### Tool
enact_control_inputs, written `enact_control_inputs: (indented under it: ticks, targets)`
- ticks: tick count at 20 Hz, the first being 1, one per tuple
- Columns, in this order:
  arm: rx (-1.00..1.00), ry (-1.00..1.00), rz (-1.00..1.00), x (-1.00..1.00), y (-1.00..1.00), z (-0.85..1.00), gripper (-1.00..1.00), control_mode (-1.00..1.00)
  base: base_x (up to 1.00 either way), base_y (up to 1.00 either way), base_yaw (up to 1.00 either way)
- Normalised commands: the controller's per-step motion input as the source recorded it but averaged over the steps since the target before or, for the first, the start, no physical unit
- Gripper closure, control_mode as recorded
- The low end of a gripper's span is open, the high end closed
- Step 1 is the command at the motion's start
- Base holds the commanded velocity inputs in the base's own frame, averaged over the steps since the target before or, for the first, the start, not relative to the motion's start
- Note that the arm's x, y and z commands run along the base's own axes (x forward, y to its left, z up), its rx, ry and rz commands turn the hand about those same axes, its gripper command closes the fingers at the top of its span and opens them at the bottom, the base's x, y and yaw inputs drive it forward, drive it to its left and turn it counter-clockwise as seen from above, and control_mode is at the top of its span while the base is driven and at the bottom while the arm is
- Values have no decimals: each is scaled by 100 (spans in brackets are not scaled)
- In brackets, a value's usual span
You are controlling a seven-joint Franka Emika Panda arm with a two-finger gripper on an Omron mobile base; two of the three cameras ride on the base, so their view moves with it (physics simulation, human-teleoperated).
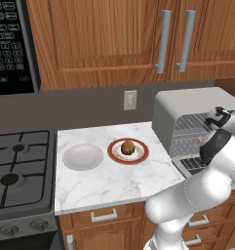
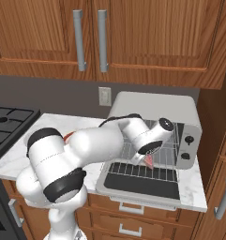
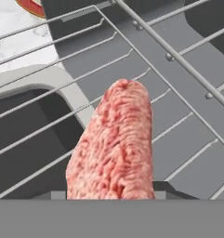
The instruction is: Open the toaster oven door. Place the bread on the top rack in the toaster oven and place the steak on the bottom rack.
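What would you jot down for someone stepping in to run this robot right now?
Gripper: shut on the steak, held over a wire rack at the mouth of the toaster oven.
Toaster oven door: open, lying flat.
Bread: sitting on the red-rimmed plate on the counter.
Done: door opened, steak picked up.
Left: set the steak on the bottom rack, then put the bread on the top rack.

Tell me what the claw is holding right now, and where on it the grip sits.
The claw holds the steak by one end; the rest of the slab sticks out over an oven rack at the open toaster oven.
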Motion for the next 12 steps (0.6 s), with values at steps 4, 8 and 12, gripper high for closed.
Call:
enact_control_inputs:
  ticks: [4,8,12]
  targets:
    - [9,0,0,-27,0,-41,-100,-100,0,0,0]
    - [7,0,0,-17,0,-10,-100,-100,0,0,0]
    - [5,0,0,-19,0,3,-100,-100,0,0,0]
